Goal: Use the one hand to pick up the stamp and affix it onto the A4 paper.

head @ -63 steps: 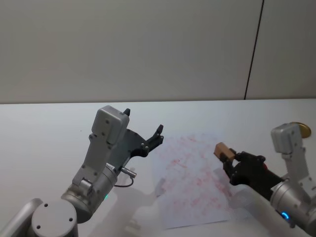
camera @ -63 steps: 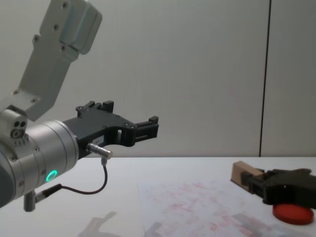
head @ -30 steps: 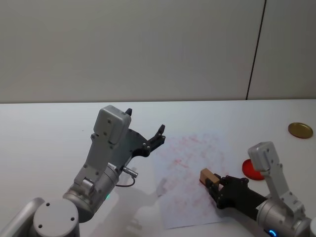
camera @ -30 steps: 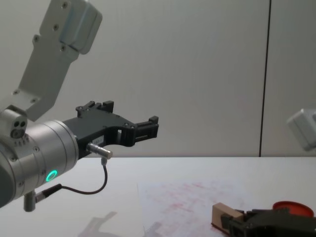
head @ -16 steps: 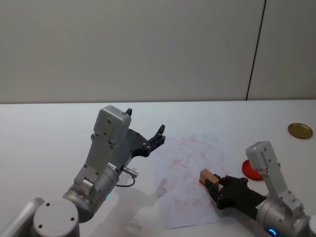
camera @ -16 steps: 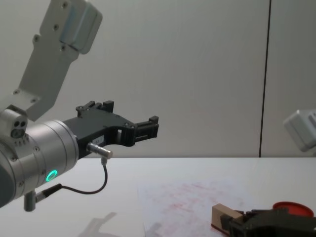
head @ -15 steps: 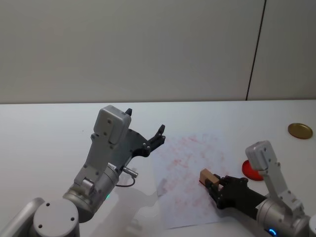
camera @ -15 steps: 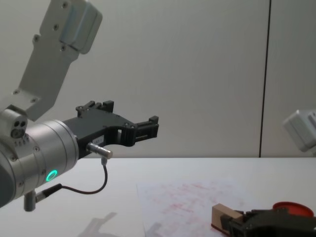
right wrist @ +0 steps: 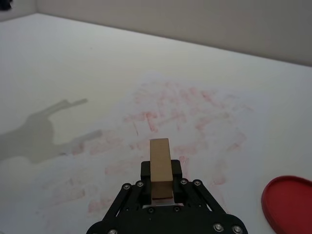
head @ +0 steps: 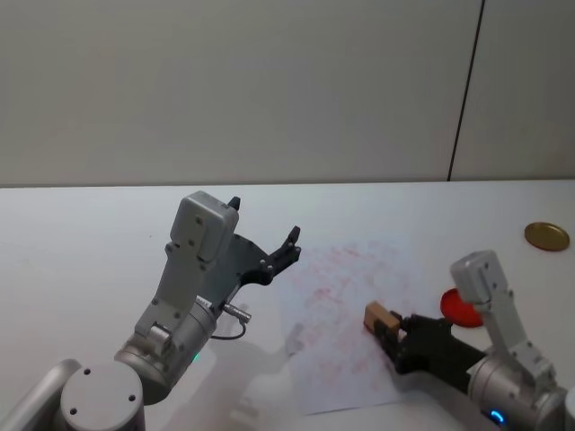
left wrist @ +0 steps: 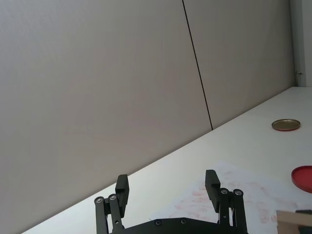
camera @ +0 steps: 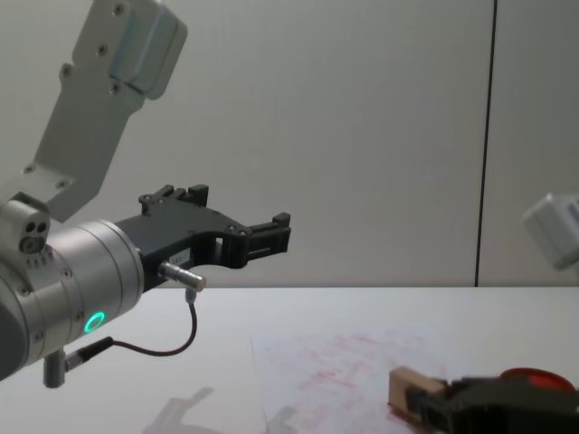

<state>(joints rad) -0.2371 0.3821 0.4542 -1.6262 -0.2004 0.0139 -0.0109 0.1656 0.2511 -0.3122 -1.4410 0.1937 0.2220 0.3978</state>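
The stamp (head: pixel 381 317), a small tan wooden block, sits in my right gripper (head: pixel 395 334), which is shut on it. It hangs low over the near right part of the A4 paper (head: pixel 337 292), a white sheet with red smudges. In the right wrist view the stamp (right wrist: pixel 160 163) sticks out past the gripper (right wrist: pixel 161 184) above the smudged paper (right wrist: pixel 165 112). In the chest view the stamp (camera: pixel 407 390) is close above the sheet (camera: pixel 317 362). My left gripper (head: pixel 262 222) is held open in the air left of the paper, nothing in it.
A flat red ink pad (head: pixel 455 308) lies right of the paper, close behind my right arm. A gold round lid (head: pixel 546 236) lies at the far right of the white table (head: pixel 81 242). A grey wall stands behind.
My right gripper brought the stamp down from higher up to the near part of the paper, then rose slightly in the last half second. The left arm has not moved.
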